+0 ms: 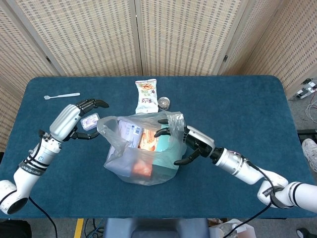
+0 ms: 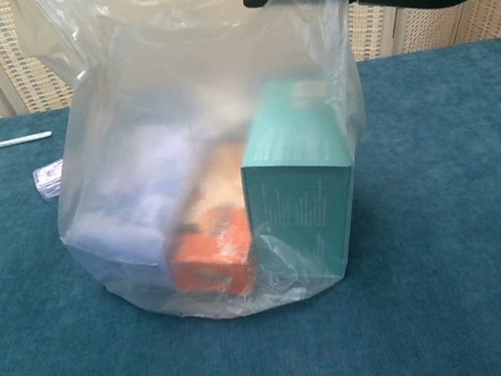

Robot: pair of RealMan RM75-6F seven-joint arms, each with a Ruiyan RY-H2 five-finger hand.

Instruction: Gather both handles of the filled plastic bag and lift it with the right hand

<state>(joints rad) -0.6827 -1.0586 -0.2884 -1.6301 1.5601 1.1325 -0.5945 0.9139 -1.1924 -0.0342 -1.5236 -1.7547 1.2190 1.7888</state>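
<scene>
Sitting near the middle of the blue counter (image 1: pixel 237 104), the filled plastic bag (image 1: pixel 141 151) rests on its base with its mouth gaping upward; through the clear film the chest view shows a teal box (image 2: pixel 300 190), an orange pack (image 2: pixel 211 251) and a pale bluish packet (image 2: pixel 134 202). The right hand (image 1: pixel 185 144) is at the bag's right handle (image 1: pixel 174 121), its dark fingers (image 1: pixel 163 133) spread and poking through the loop, the film draped over them; whether they actually pinch it I cannot tell. The left hand (image 1: pixel 79 119) hovers just left of the bag, fingers apart and curved, holding nothing, above a small clear case (image 1: pixel 90 121). The left handle (image 1: pixel 105 126) stands loose beside it. Behind the bag lie a snack packet (image 1: pixel 146 95) and a small round jar (image 1: pixel 164 103); a white spoon (image 1: pixel 61 95) lies far left
</scene>
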